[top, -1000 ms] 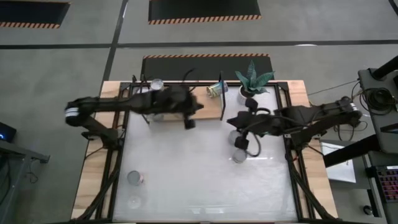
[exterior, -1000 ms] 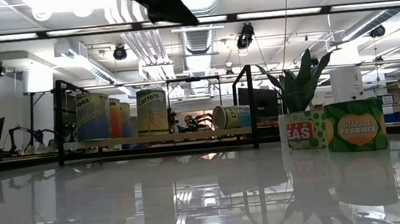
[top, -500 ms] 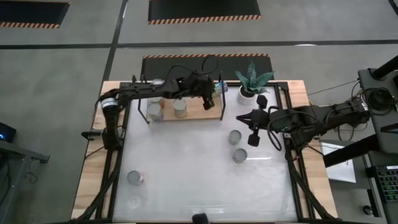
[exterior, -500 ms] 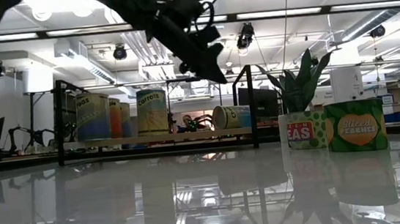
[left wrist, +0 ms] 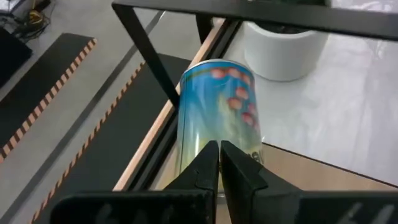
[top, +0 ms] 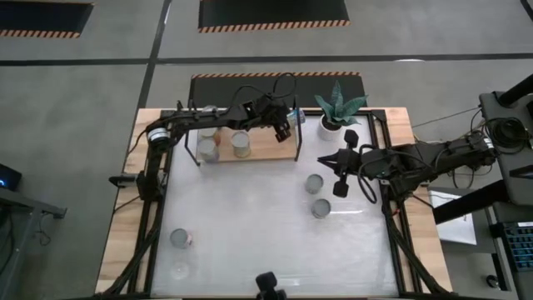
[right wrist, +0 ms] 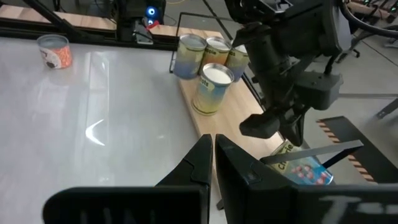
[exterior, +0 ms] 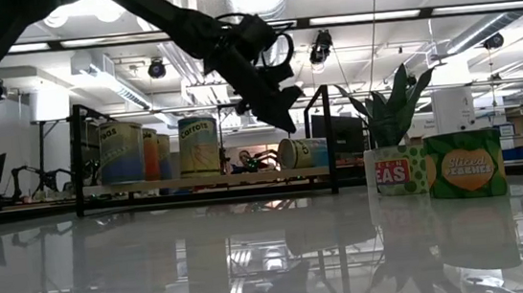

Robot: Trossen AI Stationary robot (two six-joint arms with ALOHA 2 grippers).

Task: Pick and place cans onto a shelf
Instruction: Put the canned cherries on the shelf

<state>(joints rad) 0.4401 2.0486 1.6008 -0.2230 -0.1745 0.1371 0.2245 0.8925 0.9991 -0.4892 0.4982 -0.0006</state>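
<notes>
Compared with half a second ago, we find the left pincer (top: 284, 129) slightly nearer the right end of the shelf (top: 266, 147), poised over the tipped can (left wrist: 217, 118) that lies on its side there. The right pincer (top: 342, 185) holds nearly the same station above the right half of the bench (top: 250, 242); the cans have not shifted.

We note the left pincer's fingers clenched together, grasping nothing; in its wrist view their tips sit just in front of the blue-labelled tipped can, and we cannot tell whether they touch it. The right pincer is likewise clenched and empty.

Three upright cans (top: 241, 145) stand at the shelf's left end. Two cans (top: 314, 183) stand on the bench close under the right pincer, and one can (top: 180, 238) stands near the bench's front left corner. A potted plant (top: 336, 112) stands beside the shelf's right end.
</notes>
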